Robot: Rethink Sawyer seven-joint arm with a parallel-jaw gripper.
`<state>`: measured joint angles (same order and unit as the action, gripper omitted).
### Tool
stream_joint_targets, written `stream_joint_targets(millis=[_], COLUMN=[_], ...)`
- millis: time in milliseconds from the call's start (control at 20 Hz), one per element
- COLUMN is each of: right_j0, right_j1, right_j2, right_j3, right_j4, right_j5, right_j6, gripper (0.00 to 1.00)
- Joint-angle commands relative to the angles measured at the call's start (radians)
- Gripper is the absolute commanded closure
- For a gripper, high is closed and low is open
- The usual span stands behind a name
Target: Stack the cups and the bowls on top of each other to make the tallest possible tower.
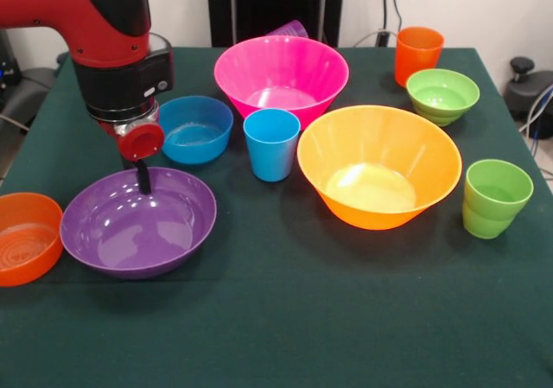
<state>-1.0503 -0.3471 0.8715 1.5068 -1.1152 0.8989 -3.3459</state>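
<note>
Claw (143,179): one dark finger visible at purple bowl's (138,222) far rim, spread or pinching unclear | bowl rests on tabletop (285,319), front-left | advice: pinch rim squarely, lift level, avoid neighbouring small blue bowl (195,129).

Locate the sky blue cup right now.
In the front view the sky blue cup stands upright near the middle of the table, between the small blue bowl and the large yellow-orange bowl, just before the pink bowl.

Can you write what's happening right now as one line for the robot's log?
pincer: over far rim of purple bowl, grip unclear | held: nothing seen | stacked: none yet | sky blue cup: upright, between blue bowl and yellow-orange bowl
</note>
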Motion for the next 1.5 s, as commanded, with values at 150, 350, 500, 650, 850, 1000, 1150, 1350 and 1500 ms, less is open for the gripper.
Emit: stream_joint_targets(millis=[150,350,500,650,850,1000,1150,1350,1500], right_j0=[0.033,0.022,0.017,0.020,0.023,0.018,0.000,-0.020,-0.026], right_j1=[0.040,0.049,0.051,0.047,0.032,0.014,-0.007,0.014,0.027], right_j2=[-0.059,-0.049,-0.044,-0.045,-0.043,-0.029,0.016,0.053,0.059], right_j3=[0.026,0.026,0.031,0.034,0.032,0.040,0.052,0.039,0.039], right_j4=[-0.069,-0.059,-0.056,-0.054,-0.042,-0.033,-0.010,0.002,-0.013], right_j5=[-0.007,-0.004,-0.012,-0.008,0.001,-0.004,-0.032,-0.079,-0.123], right_j6=[-0.045,-0.082,-0.085,-0.068,-0.043,-0.037,-0.043,-0.037,-0.007], gripper=[1.00,1.00,1.00,1.00,1.00,1.00,1.00,1.00,1.00])
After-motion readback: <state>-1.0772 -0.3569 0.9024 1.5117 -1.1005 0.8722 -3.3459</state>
